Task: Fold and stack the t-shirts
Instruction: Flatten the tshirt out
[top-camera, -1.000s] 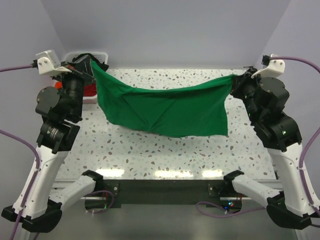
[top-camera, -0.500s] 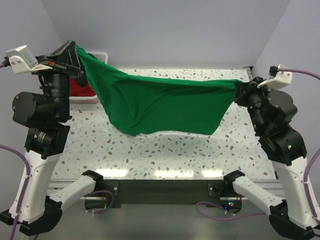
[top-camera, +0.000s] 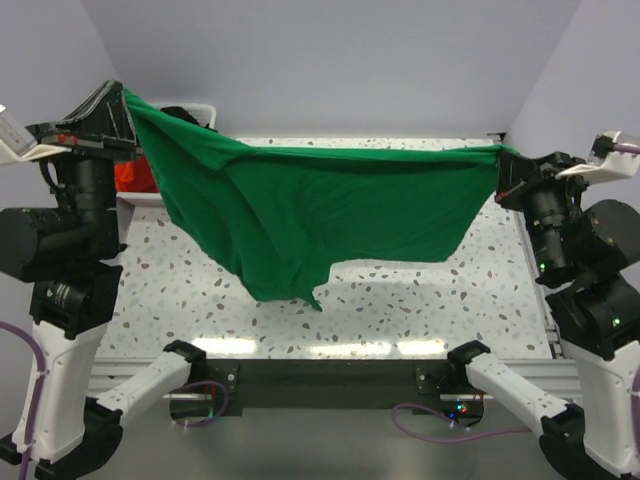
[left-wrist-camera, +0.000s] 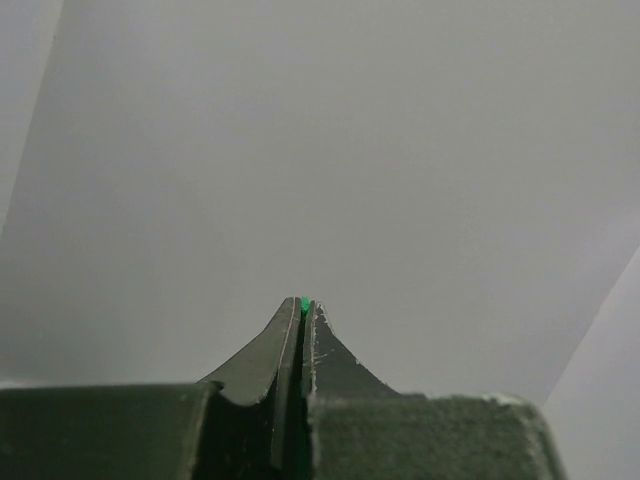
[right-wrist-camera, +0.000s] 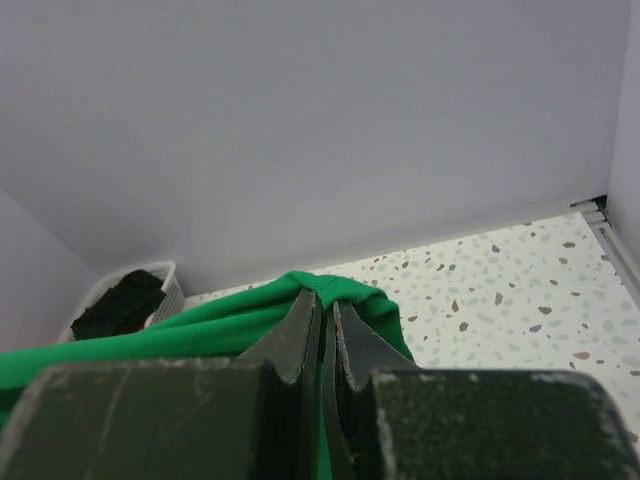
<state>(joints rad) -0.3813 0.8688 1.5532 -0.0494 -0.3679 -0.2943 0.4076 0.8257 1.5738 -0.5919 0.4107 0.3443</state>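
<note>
The bright green t-shirt (top-camera: 320, 205) hangs stretched in the air between both arms, its lower edge drooping to a point above the table's front middle. My left gripper (top-camera: 122, 100) is shut on its left top corner, held high at the far left; in the left wrist view only a sliver of green (left-wrist-camera: 301, 303) shows between the shut fingers. My right gripper (top-camera: 503, 155) is shut on the right top corner; the right wrist view shows green cloth (right-wrist-camera: 340, 290) bunched at the fingertips. A red shirt (top-camera: 128, 176) and a black shirt (top-camera: 180, 115) lie in the bin.
A white plastic bin (top-camera: 205, 108) stands at the back left of the speckled table (top-camera: 420, 300), partly hidden by the left arm and the green shirt. It also shows in the right wrist view (right-wrist-camera: 165, 285). Grey walls close the back and sides.
Both grippers have risen and moved apart, the left up and leftward, the right outward to the right. The green shirt is pulled tauter and hangs higher over the table.
</note>
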